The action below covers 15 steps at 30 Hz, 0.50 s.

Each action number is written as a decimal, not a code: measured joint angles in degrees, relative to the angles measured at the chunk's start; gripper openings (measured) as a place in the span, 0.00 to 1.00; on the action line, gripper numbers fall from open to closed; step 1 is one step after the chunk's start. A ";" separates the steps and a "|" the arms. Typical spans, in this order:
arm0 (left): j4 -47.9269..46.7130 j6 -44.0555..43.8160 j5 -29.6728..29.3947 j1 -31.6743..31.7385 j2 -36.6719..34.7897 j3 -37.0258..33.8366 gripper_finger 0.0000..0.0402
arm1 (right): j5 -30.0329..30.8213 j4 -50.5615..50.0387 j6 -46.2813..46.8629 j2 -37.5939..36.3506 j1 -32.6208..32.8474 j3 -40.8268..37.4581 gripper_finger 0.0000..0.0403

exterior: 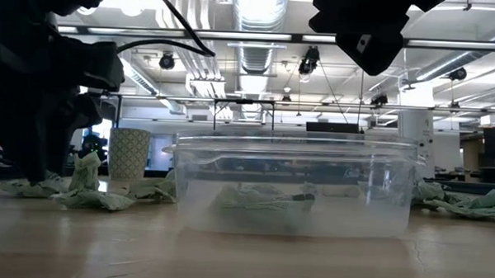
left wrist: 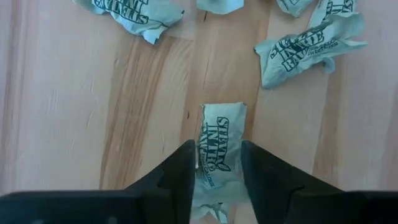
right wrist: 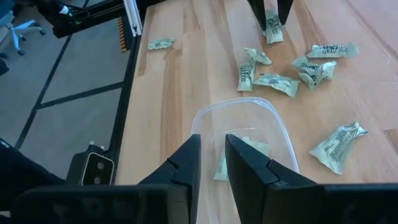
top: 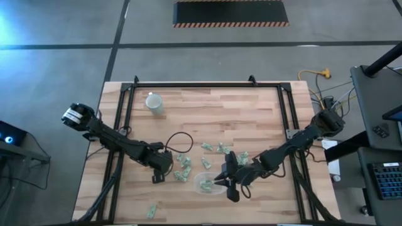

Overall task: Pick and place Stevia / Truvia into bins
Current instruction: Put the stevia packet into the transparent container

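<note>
I see a wooden plank counter [top: 251, 125] framed by black rails, standing on a grey concrete floor; its far half is mostly bare boards, the clutter sitting toward the near edge. The left arm reaches in from the left side, its end effector [left wrist: 217, 163] down at the counter with a pale green sachet [left wrist: 214, 155] lying between the two dark fingers, which stand just either side of it; I cannot tell whether they are pressing it. The right arm comes in from the right, its end effector [right wrist: 211, 155] hovering above the clear bin [right wrist: 205, 118], fingers nearly together with a thin gap and nothing between them. A white paper cup [top: 154, 103] stands well apart near the far left corner. The bin is shallow, rounded-rectangular, see-through plastic, near the front edge, with crumpled sachets inside. Loose sachets [top: 217, 148] lie scattered beside it, creased paper, and one stray [top: 151, 211] lies at the near left edge.
</note>
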 joint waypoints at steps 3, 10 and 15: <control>0.01 0.00 0.00 0.00 0.00 0.00 0.14 | 0.00 -0.27 0.00 0.00 0.00 -0.02 0.16; 0.10 0.33 0.09 0.00 -0.12 1.43 0.02 | -2.07 -4.06 2.68 -0.88 0.02 -0.04 0.16; 1.56 4.01 0.42 0.00 -1.09 4.68 0.00 | -4.84 -16.63 9.94 -4.29 0.58 0.46 0.15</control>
